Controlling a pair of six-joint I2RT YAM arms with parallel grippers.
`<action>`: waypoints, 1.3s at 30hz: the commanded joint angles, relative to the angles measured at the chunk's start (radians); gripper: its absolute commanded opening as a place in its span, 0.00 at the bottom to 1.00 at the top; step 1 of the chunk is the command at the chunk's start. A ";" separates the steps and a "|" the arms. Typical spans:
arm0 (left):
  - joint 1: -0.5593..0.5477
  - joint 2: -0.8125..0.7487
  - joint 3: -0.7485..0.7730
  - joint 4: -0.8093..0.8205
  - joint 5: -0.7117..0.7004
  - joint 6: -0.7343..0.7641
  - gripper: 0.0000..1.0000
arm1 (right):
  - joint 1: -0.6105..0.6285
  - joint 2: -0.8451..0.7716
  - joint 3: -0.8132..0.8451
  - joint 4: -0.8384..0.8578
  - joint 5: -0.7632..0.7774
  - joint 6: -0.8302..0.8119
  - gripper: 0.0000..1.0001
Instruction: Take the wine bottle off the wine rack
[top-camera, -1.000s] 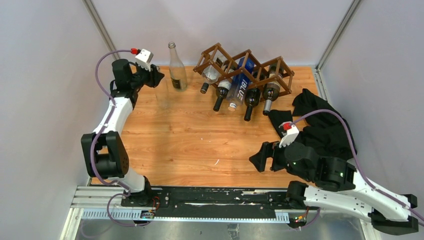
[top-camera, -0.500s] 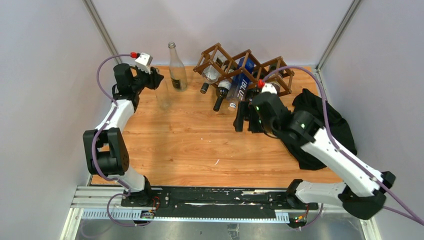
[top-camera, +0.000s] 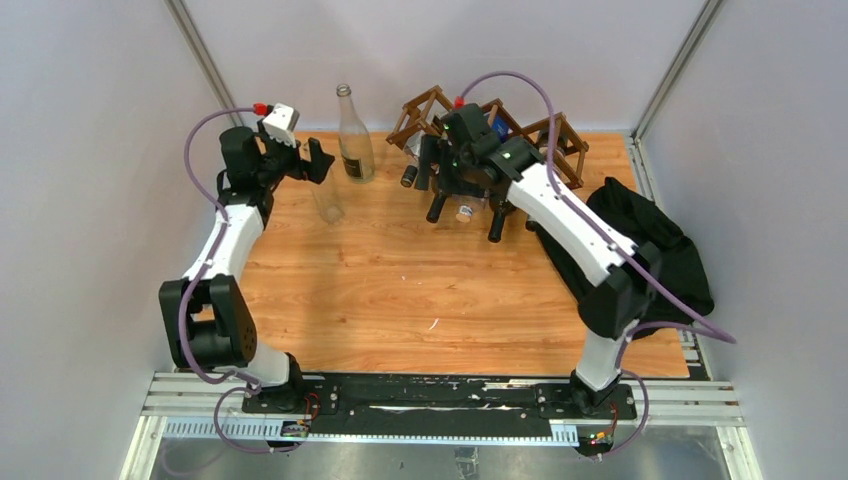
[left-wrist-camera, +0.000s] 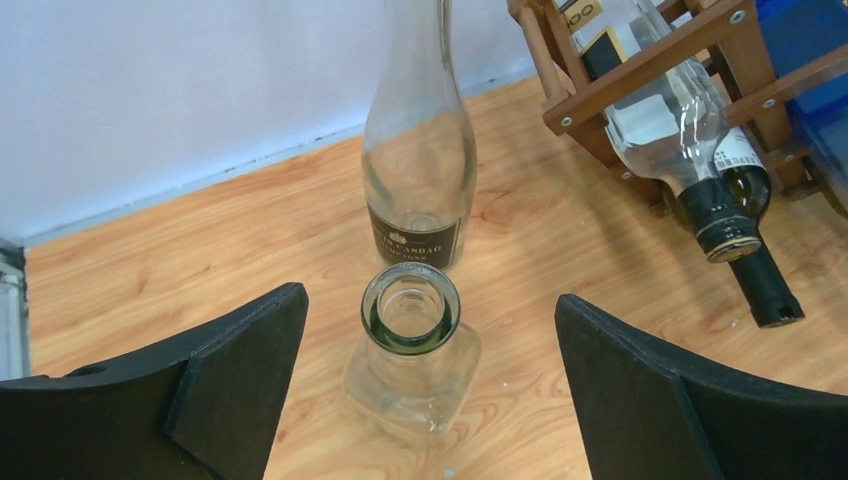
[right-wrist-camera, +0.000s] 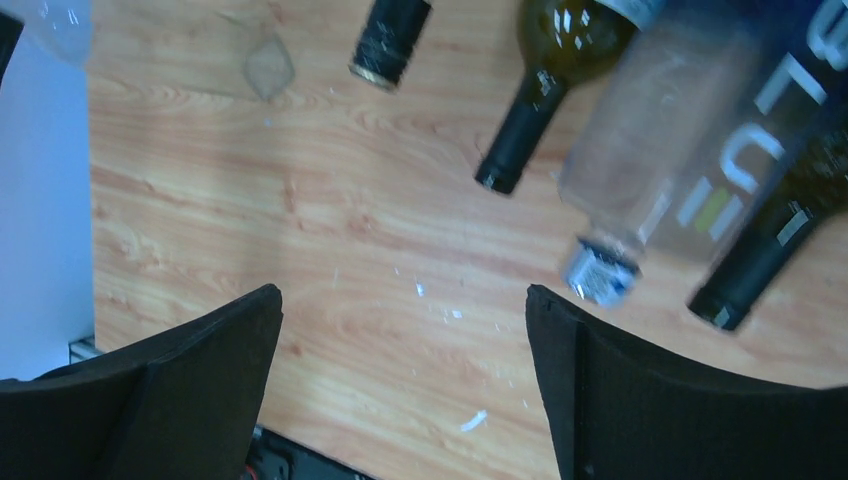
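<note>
Wooden bench (top-camera: 400, 290) nearest. Further back, right gripper (right-wrist-camera: 400, 295), fingers wide apart, empty, hangs above bottle necks; nearer arm for job. Wine bottles (right-wrist-camera: 535, 95) at its 12 to 2 o'clock, long axes slanting, necks toward bench's 7 o'clock. Left gripper (left-wrist-camera: 430, 300), likewise apart, hovers over mouth of upright clear bottle (left-wrist-camera: 410, 320). Wine rack (left-wrist-camera: 650, 68) at far edge, 12 o'clock, holds several bottles.
</note>
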 joint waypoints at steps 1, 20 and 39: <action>0.008 -0.052 0.104 -0.261 -0.030 0.038 1.00 | -0.013 0.159 0.162 0.025 0.007 0.012 0.94; 0.022 -0.171 0.205 -0.743 -0.053 0.147 1.00 | -0.017 0.522 0.340 0.234 0.154 0.069 0.72; 0.026 -0.291 0.092 -0.843 0.009 0.223 1.00 | 0.025 0.422 0.095 0.447 0.132 0.157 0.00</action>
